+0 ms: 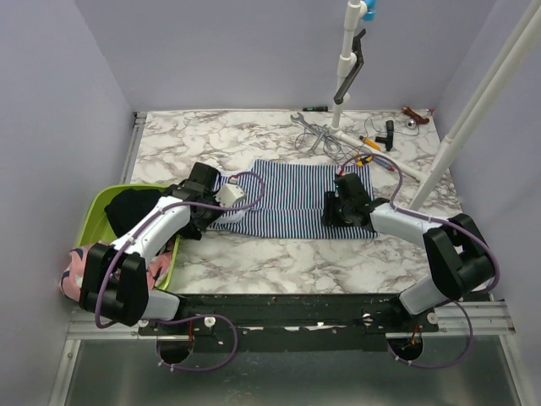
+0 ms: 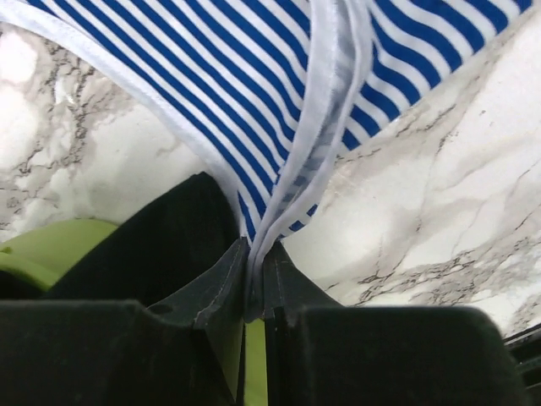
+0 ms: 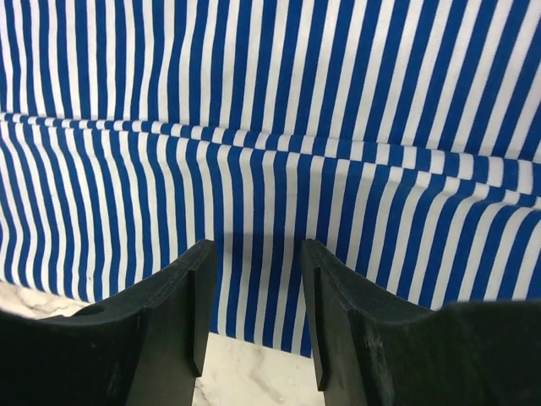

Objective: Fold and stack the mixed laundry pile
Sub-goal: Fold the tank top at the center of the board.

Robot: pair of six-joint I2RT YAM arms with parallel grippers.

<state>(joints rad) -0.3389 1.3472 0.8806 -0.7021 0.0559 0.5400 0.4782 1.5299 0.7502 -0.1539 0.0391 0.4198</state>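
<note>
The navy-and-white striped garment (image 1: 287,199) lies spread flat on the marble table (image 1: 254,262). My left gripper (image 1: 215,203) is at its left edge. In the left wrist view the left gripper (image 2: 256,249) is shut on the striped garment's (image 2: 254,85) white hem, which is pulled up into a fold. My right gripper (image 1: 340,207) is over the garment's right near part. It stands open (image 3: 258,254) above the striped cloth (image 3: 270,127) at its near edge, nothing between its fingers. The black garment (image 1: 135,203) lies in the lime basin (image 1: 100,207). The pink printed garment (image 1: 76,271) hangs at the basin's near end.
Wrenches (image 1: 313,131), a yellow-handled tool (image 1: 368,142) and small parts lie along the table's back edge. A white post with a black handle (image 1: 348,63) rises there. A slanted white pole (image 1: 473,110) crosses the right side. Purple walls close in the table.
</note>
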